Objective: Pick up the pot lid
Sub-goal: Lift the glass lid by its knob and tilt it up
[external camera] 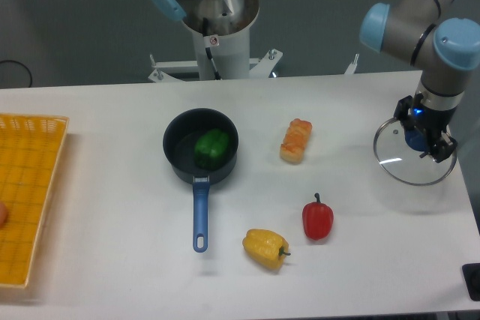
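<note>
Glass pot lid [405, 164], round black pan [180, 148], glossy red pepper [317, 221]

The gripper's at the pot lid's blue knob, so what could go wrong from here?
The small blue knob may give the gripper little to hold, so the lid could slip or tilt.

The lid is clear, so its rim might be misjudged and knock something.

If it travels low toward the pan, it could bump the bread-like item lying between them.
</note>
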`<control>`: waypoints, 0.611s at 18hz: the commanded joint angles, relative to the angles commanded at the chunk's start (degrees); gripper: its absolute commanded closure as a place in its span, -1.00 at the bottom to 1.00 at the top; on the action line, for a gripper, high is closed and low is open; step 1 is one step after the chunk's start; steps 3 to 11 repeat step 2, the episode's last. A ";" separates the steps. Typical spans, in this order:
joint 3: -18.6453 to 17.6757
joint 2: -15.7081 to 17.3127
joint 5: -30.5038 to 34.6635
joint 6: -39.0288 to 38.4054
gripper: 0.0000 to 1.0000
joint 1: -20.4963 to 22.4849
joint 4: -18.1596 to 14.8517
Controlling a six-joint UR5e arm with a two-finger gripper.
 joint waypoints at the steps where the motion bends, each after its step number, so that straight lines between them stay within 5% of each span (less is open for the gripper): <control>1: 0.00 0.00 0.00 0.00 -0.10 0.09 0.09; 11: 0.00 -0.09 0.00 0.00 -0.10 0.00 0.00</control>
